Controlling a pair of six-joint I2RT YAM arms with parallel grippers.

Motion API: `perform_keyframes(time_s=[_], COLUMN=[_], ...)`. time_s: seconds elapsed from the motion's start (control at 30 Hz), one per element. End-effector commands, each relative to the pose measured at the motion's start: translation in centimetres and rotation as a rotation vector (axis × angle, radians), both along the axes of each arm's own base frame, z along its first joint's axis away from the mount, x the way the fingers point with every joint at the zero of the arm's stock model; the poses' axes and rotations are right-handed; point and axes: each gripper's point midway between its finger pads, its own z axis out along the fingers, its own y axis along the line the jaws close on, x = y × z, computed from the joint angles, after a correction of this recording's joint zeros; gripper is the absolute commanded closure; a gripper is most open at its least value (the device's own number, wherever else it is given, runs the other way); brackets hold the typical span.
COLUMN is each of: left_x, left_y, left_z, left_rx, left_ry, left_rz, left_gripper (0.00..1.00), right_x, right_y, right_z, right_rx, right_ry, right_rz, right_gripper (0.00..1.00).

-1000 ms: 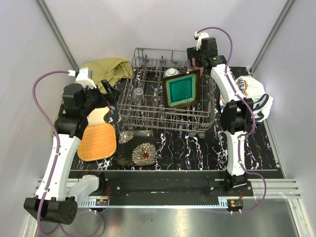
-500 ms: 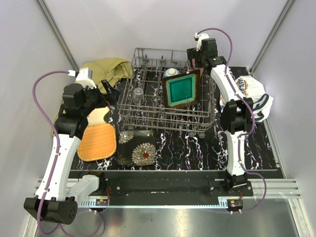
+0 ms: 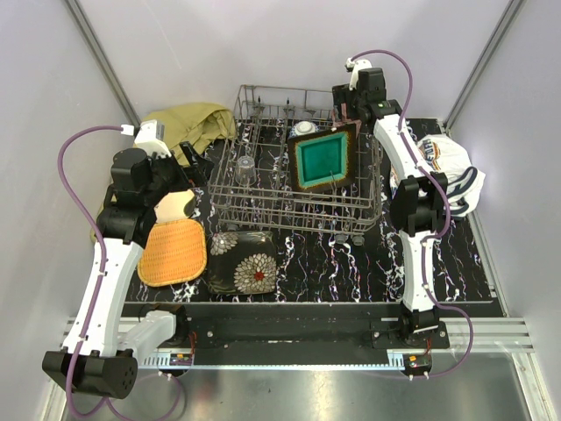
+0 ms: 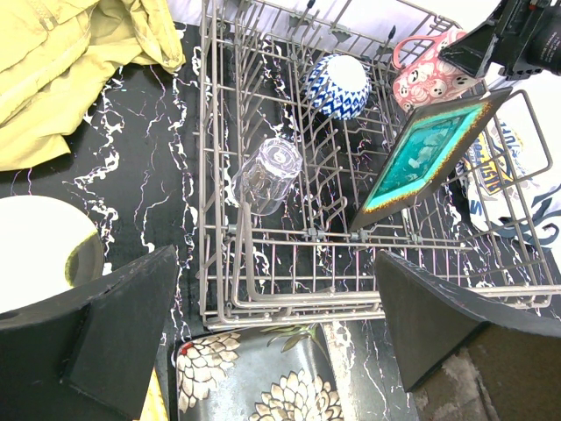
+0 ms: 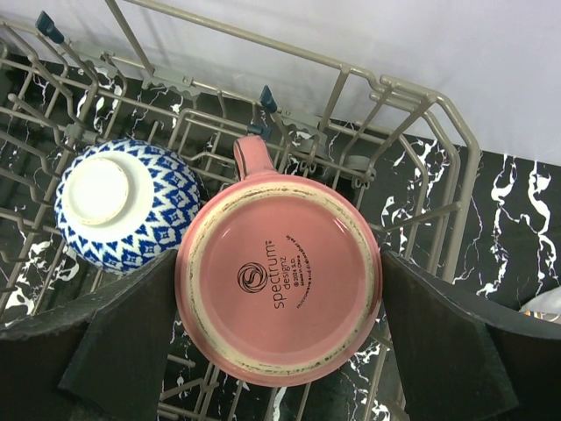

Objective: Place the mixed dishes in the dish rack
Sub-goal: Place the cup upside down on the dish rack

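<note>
– At far left, what do I log first?
– Olive-yellow cloth [image 3: 188, 123], bunched at the table's back-left corner, just beside the dish rack [image 3: 289, 213]. In front of it my left gripper [image 4: 273, 263] hangs above the table. Its fingers are spread wide with nothing between them.
– Dishes outside the rack on that side?
– Cream round plate [image 3: 181, 203] lies flat on the black marbled table [image 3: 351, 263], partly hidden from above. Orange woven-look square plate [image 3: 173, 253] sits just in front of it. Touching or overlapping, I can't call it from the top view. Dark floral plates [image 3: 243, 261] come next to the right, close to the rack's near-left corner.
– Inside the rack?
– Clear glass [image 4: 267, 174] is upside down in the left part. Blue-and-white bowl [image 5: 123, 206] is upside down toward the back, about the middle. Teal square plate [image 3: 324, 158] stands on edge, leaning among the tines in the right half.
– Right arm?
– My right gripper [image 5: 279, 263] is over the rack's back-right corner. It's opened to cup width, with the fingers pressed against both sides of the pink cup [image 5: 280, 289]. The cup's base faces the wrist camera and its handle points at the back rail, right beside the bowl. Whether its rim rests on the wires, I can't tell.
– Past the rack?
– White printed cloth [image 3: 451, 171], crumpled on the table just right of it.
</note>
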Motion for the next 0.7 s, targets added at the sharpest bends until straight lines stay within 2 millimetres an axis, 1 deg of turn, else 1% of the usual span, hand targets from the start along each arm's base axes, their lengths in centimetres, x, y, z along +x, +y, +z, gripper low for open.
perform_keyframes(time_s=[0.0, 0.07, 0.1, 0.13, 0.27, 0.5, 0.57, 0.67], left_x=[0.5, 0.5, 0.5, 0.5, 0.4, 0.3, 0.3, 0.4], left_y=[0.1, 0.1, 0.1, 0.1, 0.1, 0.2, 0.2, 0.3], left_z=[1.2, 1.2, 1.3, 1.3, 1.2, 1.1, 1.0, 1.1], left_rx=[0.007, 0.006, 0.006, 0.009, 0.010, 0.015, 0.016, 0.014], left_ry=[-0.053, -0.054, -0.056, -0.058, -0.055, -0.056, -0.053, -0.055], left_rz=[-0.006, -0.006, -0.006, -0.005, -0.005, 0.000, 0.000, 0.002], left_gripper=[0.01, 0.01, 0.01, 0.01, 0.01, 0.01, 0.01, 0.01], right_x=[0.9, 0.9, 1.0, 0.9, 0.9, 0.9, 0.9, 0.8], right_y=[3.0, 3.1, 3.2, 3.3, 3.4, 3.8, 3.8, 3.7], right_z=[5.3, 5.3, 4.9, 4.8, 3.3, 1.3, 0.9, -0.2], right_rx=[0.094, 0.095, 0.094, 0.094, 0.096, 0.098, 0.096, 0.089], right_ry=[-0.136, -0.136, -0.127, -0.124, -0.090, -0.049, -0.040, -0.013], right_rz=[0.106, 0.111, 0.112, 0.114, 0.122, 0.133, 0.134, 0.138], right_gripper=[0.50, 0.50, 0.50, 0.50, 0.50, 0.50, 0.50, 0.50])
